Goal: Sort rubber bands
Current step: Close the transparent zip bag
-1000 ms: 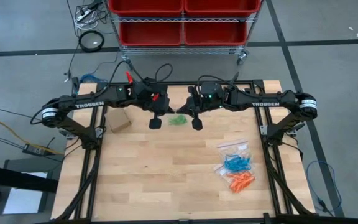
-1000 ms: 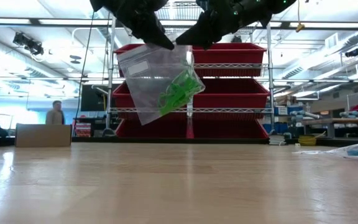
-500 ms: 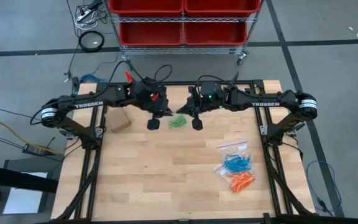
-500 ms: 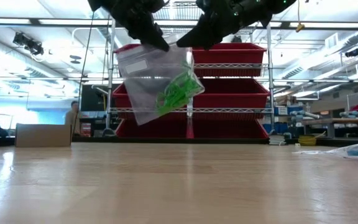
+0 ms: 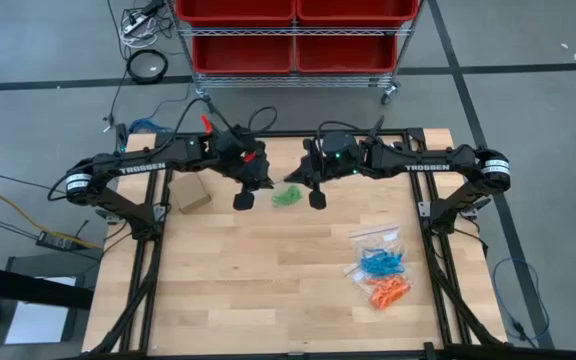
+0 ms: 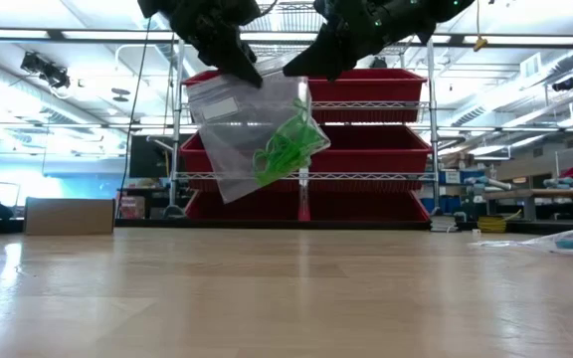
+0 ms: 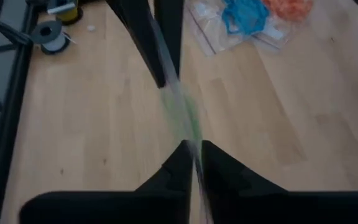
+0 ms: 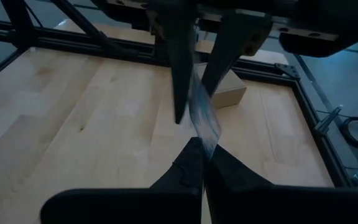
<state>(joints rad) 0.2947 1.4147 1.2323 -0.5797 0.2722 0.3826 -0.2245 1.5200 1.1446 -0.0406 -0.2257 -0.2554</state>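
Note the clear bag (image 6: 252, 134): transparent, with a white label patch, containing bright green rubber bands (image 6: 286, 149). On the pale, grained wood table (image 5: 268, 270) you see blue rubber bands (image 5: 379, 263) and orange rubber bands (image 5: 389, 291) on clear bags. Both arms are black; the left arm (image 5: 148, 168) carries white lettering and red accents. The bins (image 5: 293, 25) behind are red. The box (image 5: 190, 194) is tan.
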